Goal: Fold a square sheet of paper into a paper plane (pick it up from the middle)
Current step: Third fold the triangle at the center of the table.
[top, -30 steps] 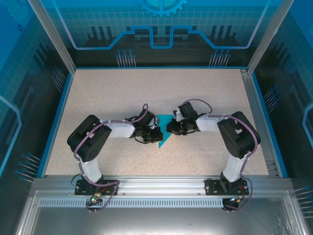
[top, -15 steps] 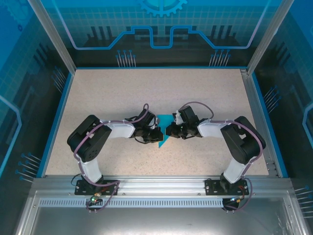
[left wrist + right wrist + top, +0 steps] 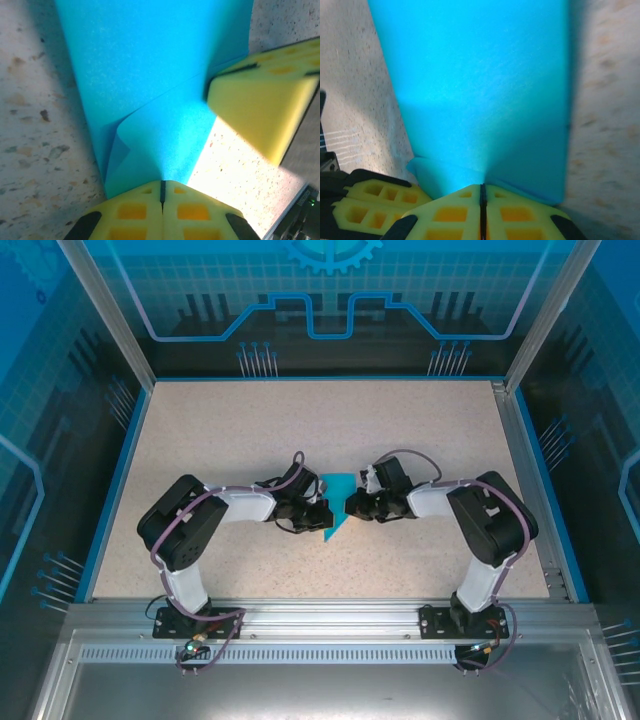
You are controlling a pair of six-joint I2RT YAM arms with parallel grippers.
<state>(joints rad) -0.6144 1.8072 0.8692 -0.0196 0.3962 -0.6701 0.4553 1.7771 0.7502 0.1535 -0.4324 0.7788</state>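
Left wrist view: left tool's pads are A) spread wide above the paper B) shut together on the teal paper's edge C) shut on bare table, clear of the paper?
B: the left tool has its yellow pads meeting at a thin seam, and the teal paper runs straight under it.

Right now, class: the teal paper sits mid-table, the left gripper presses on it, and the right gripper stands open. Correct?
No: the right gripper is shut, not open; the right wrist view shows it closed on the teal paper. The left gripper is shut too and presses on it, mid-table.
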